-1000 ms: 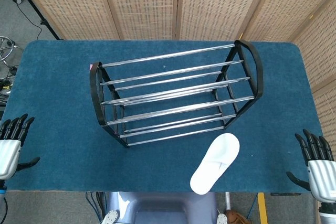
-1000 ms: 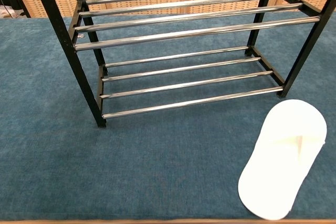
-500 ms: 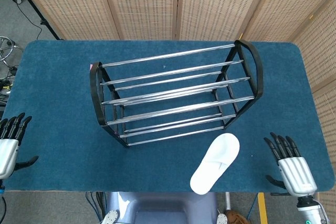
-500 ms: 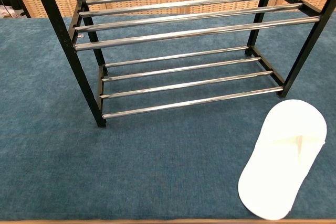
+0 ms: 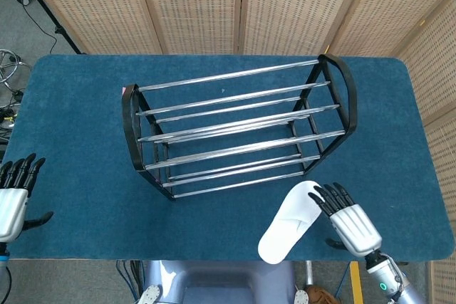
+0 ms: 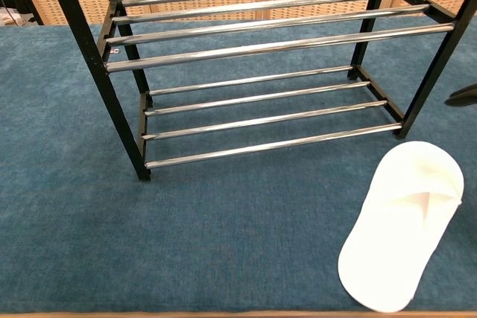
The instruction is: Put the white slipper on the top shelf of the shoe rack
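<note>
Head view first: the white slipper [image 5: 291,221] lies flat on the blue bench [image 5: 78,126], just in front of the shoe rack's [image 5: 239,129] right end, toe toward the rack. Right hand [image 5: 350,222] hovers just right of the slipper, fingers [image 5: 329,198] spread apart, nothing in them. Left hand [image 5: 13,198] sits well to the left of the rack at the bench edge, fingers apart and empty too. Chest view shows the slipper [image 6: 402,221] by the rack's [image 6: 268,72] near right leg, both shelves bare.

Right hand [image 5: 349,218] now beside slipper [image 5: 291,221]
</note>
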### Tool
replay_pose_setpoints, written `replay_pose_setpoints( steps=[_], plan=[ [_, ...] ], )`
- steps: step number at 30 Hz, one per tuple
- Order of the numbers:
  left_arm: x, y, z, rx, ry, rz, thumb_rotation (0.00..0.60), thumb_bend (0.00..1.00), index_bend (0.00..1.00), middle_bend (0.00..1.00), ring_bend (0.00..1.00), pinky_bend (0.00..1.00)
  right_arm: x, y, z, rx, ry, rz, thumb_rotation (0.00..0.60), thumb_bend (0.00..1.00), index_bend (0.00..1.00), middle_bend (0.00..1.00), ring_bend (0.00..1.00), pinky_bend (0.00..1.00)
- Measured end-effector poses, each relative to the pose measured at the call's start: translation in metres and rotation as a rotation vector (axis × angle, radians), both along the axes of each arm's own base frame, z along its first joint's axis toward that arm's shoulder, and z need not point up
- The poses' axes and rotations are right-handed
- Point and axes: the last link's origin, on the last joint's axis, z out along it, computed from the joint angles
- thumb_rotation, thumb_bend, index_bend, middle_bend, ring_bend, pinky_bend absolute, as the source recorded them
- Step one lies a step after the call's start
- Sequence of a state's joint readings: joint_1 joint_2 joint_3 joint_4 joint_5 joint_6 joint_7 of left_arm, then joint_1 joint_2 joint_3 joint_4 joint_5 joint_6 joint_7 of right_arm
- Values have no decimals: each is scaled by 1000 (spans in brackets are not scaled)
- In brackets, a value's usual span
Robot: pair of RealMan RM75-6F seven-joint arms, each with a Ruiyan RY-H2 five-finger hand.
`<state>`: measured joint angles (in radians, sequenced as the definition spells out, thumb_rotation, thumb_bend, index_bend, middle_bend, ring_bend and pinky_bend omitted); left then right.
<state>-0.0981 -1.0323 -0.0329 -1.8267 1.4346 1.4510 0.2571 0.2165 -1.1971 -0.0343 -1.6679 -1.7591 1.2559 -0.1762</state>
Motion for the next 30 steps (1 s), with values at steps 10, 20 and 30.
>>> replay_pose_setpoints(
  steps=[10, 20, 30],
  plan=[
    [-1, 1, -1, 1, 2, 2, 600, 0, 0, 0, 0, 0, 12, -21, -22, 78, -19, 1, 600, 0, 124, 129, 0, 0],
    [-2, 2, -1, 1, 4, 7, 600, 0, 0, 0, 0, 0, 20, -31, -39, 74, -12, 14, 600, 0, 143, 152, 8, 0],
    [-2, 2, 0, 1, 1, 10, 600, 0, 0, 0, 0, 0, 30, -40, -59, 64, 9, 33, 600, 0, 197, 191, 46, 15]
  ],
)
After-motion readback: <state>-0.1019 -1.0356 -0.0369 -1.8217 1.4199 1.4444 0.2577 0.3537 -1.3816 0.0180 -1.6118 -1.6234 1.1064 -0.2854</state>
